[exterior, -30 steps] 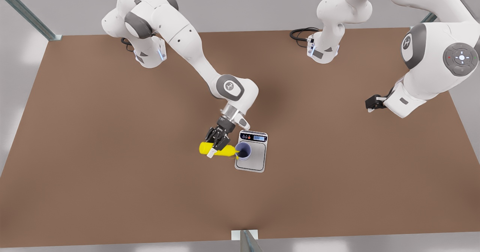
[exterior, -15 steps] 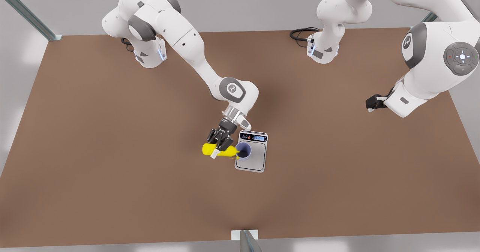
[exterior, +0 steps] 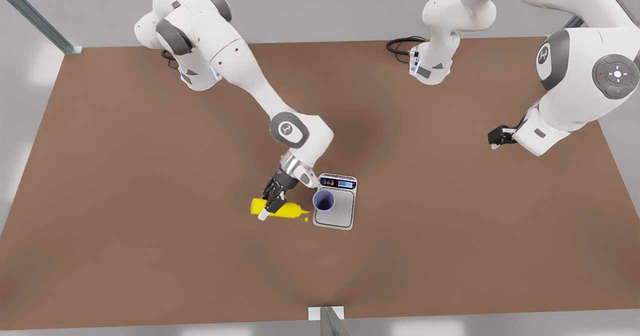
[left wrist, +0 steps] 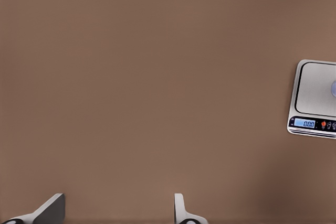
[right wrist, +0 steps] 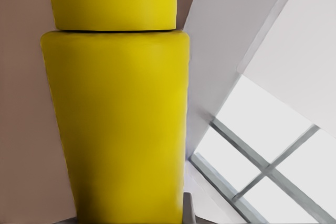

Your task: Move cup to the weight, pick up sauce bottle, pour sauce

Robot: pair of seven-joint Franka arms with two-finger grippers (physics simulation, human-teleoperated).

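The right gripper [exterior: 269, 205] is clamping the sauce bottle [exterior: 278, 209] across its body, its fingers pressing on both sides. The bottle is lying on its side above the table [exterior: 150, 201], its nozzle pointing toward the front view's right at the weight [exterior: 345, 211] just beside it. The cup [exterior: 324, 201] is standing upright on the weight's plate. Far on the front view's right, the left gripper [exterior: 495, 138] is waiting with its fingers [left wrist: 181, 211] spread, gripping nothing.
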